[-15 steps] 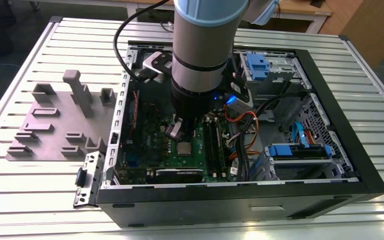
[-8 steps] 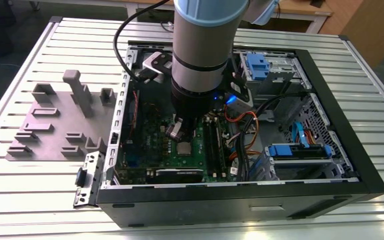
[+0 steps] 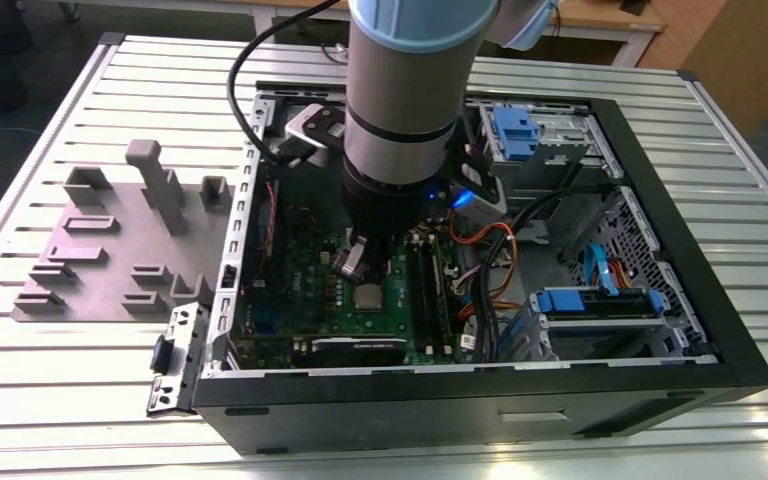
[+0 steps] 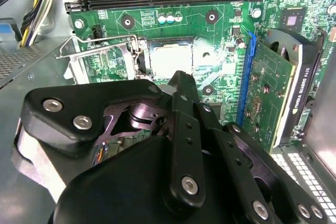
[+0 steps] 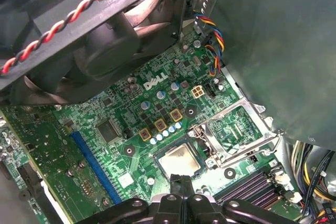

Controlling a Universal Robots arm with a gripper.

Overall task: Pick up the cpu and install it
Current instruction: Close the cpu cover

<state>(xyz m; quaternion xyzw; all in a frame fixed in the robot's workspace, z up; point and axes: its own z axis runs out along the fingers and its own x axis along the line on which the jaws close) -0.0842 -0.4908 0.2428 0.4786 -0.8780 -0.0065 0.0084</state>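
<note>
Reading the exterior view as a clock face, one slatted metal worktop (image 3: 758, 250) carries everything. One black computer case (image 3: 491, 410) lies open at the centre. One grey arm (image 3: 411, 100) comes down into it from 12 o'clock, and its thick wrist hides the board behind it. At 9 o'clock, just outside the case wall, sits one grey fixture plate (image 3: 104, 250) with upright blocks.

Inside the case lies one green motherboard (image 3: 311, 300). At 3 o'clock from the arm, orange and black cables (image 3: 484, 250) loop across the bay. One black fan (image 5: 105, 40), with a twisted red and black lead, overhangs the board in the first wrist view. One graphics card (image 4: 273, 93) stands on edge beside a blue slot (image 4: 244, 77) in the second wrist view. Two blue drive caddies show in the exterior view, one (image 3: 515, 130) at 1 o'clock and one (image 3: 598, 300) at 4 o'clock.

One silver socket frame (image 5: 236, 129) is swung open and lies just beside the socket. The gripper (image 5: 181, 182) hangs near the socket, its fingers clenched together with nothing between them. The cpu (image 5: 180, 160) lies flat in the socket, apart from the fingertips; it shows in both wrist views and in the exterior view at 6 o'clock from the wrist. Three small gold-topped squares (image 5: 160, 124) line up near the socket.
</note>
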